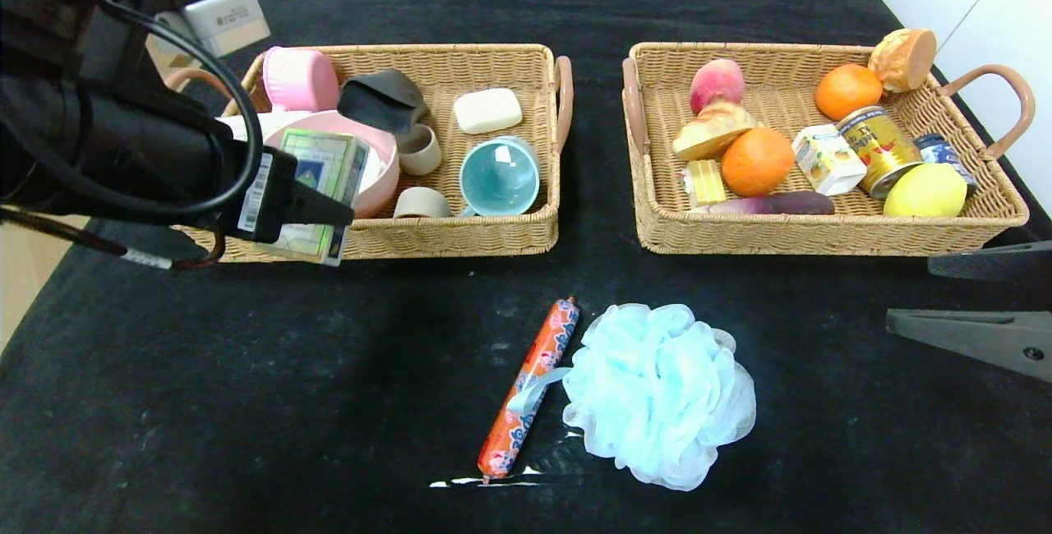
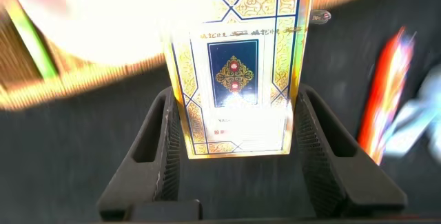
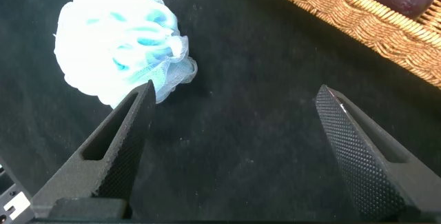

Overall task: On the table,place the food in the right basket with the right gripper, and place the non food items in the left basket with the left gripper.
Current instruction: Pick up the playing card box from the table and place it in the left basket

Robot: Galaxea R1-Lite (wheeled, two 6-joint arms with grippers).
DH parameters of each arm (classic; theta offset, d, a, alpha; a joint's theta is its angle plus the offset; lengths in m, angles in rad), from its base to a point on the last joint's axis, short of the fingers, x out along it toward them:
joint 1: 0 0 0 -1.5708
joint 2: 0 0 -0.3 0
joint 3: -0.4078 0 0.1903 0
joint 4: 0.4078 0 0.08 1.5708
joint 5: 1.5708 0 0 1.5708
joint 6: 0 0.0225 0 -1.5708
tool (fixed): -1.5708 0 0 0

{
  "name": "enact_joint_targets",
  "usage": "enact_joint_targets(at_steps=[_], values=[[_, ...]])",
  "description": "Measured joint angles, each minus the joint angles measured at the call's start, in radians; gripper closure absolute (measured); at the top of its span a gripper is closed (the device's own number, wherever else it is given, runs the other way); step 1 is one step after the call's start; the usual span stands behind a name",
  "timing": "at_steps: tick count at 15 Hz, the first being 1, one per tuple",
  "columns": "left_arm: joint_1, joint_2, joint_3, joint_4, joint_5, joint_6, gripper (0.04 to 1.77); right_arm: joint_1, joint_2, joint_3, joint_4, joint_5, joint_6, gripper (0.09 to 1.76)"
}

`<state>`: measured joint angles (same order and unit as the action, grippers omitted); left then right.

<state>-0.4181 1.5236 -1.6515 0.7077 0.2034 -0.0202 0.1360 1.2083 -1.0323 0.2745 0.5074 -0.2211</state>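
Clamping the card box [image 2: 238,79] over left basket [image 1: 460,230], left end effector [image 2: 234,148], right end effector [image 3: 234,148] wide open

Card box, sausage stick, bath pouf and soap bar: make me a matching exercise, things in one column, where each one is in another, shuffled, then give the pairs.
Things
1. card box
2. sausage stick
3. bath pouf
4. soap bar

Places
A. in the left basket
B. held by the left gripper
C. on the table, under a ribbon loop
D. on the table, nearest the right gripper

Pairs: 1-B, 2-C, 3-D, 4-A
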Motion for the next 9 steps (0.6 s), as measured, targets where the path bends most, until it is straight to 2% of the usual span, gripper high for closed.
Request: enact_joint_targets(at_steps=[4, 9], values=[[0.001, 0.083, -0.104, -0.130, -0.007, 0.006, 0.79, 0.000, 0.000, 0.000, 0.000, 0.000, 0.000, 0.15], [0.004, 0.172, -0.137, -0.354, -0.037, 0.020, 0.79, -0.003, 0.003, -0.002, -0.002, 0.000, 0.000, 0.15]])
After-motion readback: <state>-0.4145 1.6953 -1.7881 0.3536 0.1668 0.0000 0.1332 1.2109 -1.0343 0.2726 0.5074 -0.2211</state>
